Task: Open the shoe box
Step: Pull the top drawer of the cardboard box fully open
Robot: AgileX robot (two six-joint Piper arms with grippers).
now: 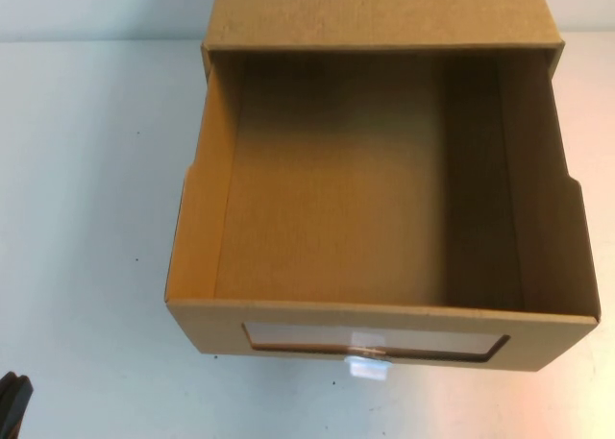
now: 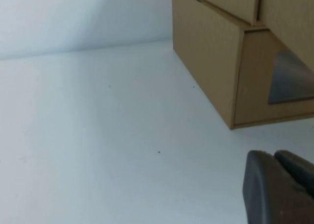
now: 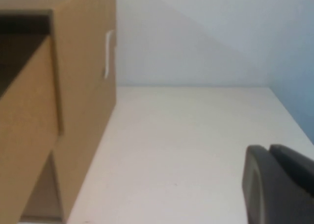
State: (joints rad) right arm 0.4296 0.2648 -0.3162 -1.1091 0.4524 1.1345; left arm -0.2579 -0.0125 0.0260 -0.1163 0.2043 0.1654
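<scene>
Left fingers (image 2: 262, 185) at worktop (image 1: 86, 218) near-left corner and right fingers (image 3: 260, 185) beside box (image 1: 384, 16) are pressed together; drawer (image 1: 384, 316) could be pulled clean out if tugged further.

Bright even light, soft blur, shadow inside shoe box (image 1: 336, 199)

The shoe box's drawer (image 1: 197, 237) stands pulled out of its sleeve (image 1: 384, 12) with its top open, so a gripper can drop in from above. Its four cardboard walls block entry from the sides, and the sleeve roofs the far end. The white table (image 1: 86, 218) gives wide passage on both flanks. The left gripper (image 2: 272, 158), fingers pressed together, sits by the table's near-left corner, well apart from the drawer. The right gripper (image 3: 270, 153), likewise closed, hangs off the box's right side, apart from it.
</scene>
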